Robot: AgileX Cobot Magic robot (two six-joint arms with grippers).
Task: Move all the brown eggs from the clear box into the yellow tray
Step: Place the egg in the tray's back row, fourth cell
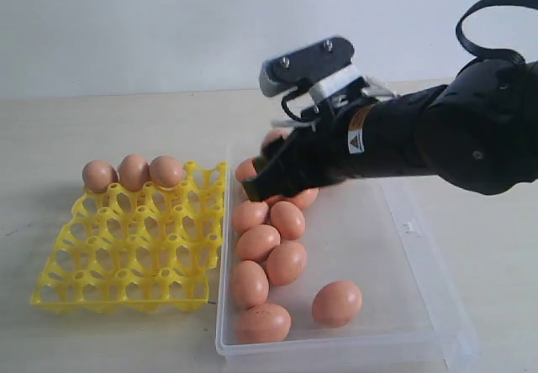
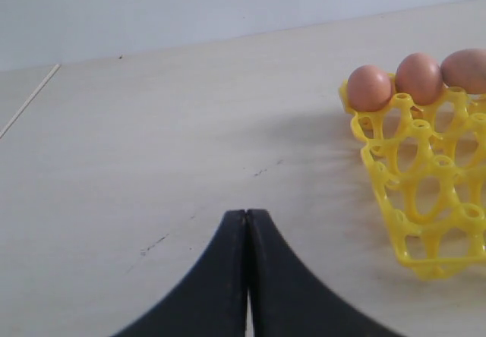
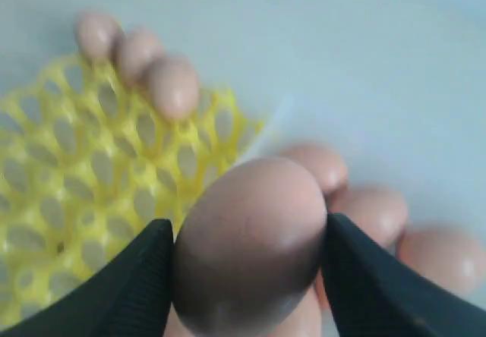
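**Right arm gripping one egg over the box, three seated in tray**

Closest to me in the exterior view is the clear box [image 1: 370, 247], right of centre, its long side running away from camera. Brown eggs [image 1: 263, 323] lie loose along its left half. Two are at the near end, one of them off to the right on its own. Behind them a bunched string runs back toward the arm. I count at least eight loose; more sit partly hidden behind the arm and I can't count those.

Next back, the right gripper [image 1: 257, 181] reaches in from the right over the far-left part of the box, close to the wall on the tray side. Its wrist view shows the jaws spread about one egg wide and clamped on the held egg [image 3: 250, 238], with a black finger [image 3: 137, 276] pressed on each side. It's clear of the eggs below.

The yellow tray [image 1: 126, 247] sits left of the box, its right edge right against or just beside the box wall. Three seated eggs [image 1: 133, 171] sit side by side in its far row, at the left end.

Beyond that, the table [image 1: 84, 129] runs back to a pale wall [image 1: 126, 20].

The left gripper [image 2: 246, 219] shows only in its own wrist view. Its jaws are fully closed, finger against finger, gripping nothing. It is over bare table, with the tray corner holding the three eggs farther out and apart from it
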